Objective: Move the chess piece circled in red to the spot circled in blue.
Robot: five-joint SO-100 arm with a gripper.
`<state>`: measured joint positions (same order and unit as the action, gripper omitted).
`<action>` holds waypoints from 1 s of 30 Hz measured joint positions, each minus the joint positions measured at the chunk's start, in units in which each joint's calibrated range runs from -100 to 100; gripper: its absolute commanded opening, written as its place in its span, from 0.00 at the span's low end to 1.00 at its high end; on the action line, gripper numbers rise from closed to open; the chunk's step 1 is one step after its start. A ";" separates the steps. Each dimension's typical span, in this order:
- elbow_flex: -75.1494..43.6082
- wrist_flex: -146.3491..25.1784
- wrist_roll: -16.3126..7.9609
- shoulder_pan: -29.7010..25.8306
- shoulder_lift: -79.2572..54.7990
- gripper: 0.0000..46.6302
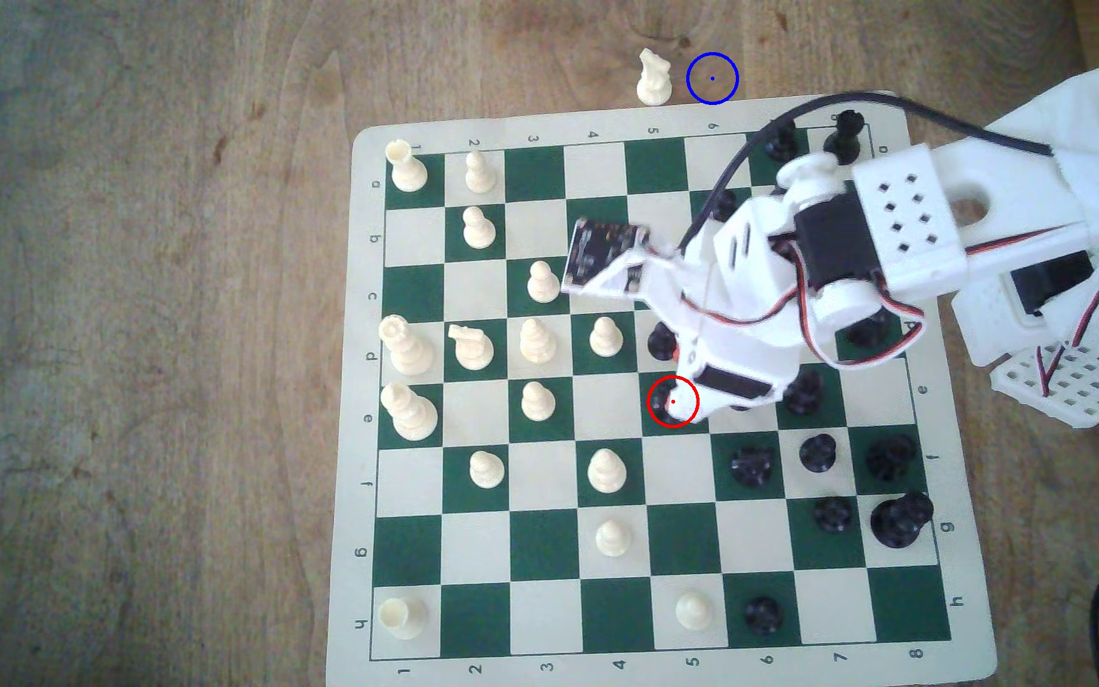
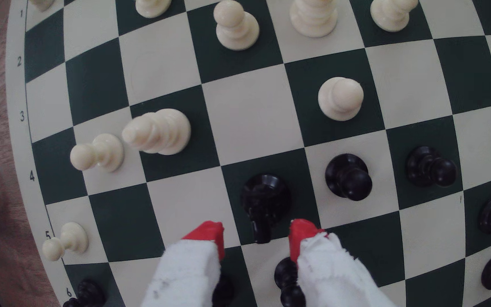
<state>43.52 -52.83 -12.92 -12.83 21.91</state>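
The white gripper with red fingertips hovers open, empty, straddling the glossy black lopsided-headed chess piece on its dark green square; descending centred should prevent tipping.

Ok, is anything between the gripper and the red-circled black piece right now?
Nothing visible. In the wrist view the gripper is open, its red-tipped fingers flanking the black piece, gap clear. A black pawn stands one square over, apart from the fingers.

Black chess piece in the red ring half hidden under the tool
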 measured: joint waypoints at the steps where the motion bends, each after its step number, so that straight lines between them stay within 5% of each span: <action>1: -0.18 0.00 0.00 -0.22 -0.34 0.26; 21: -0.27 2.71 0.59 -1.03 -5.19 0.27; 30: -0.27 5.66 0.68 -1.03 -6.54 0.16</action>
<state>43.24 -47.17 -12.23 -13.86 15.37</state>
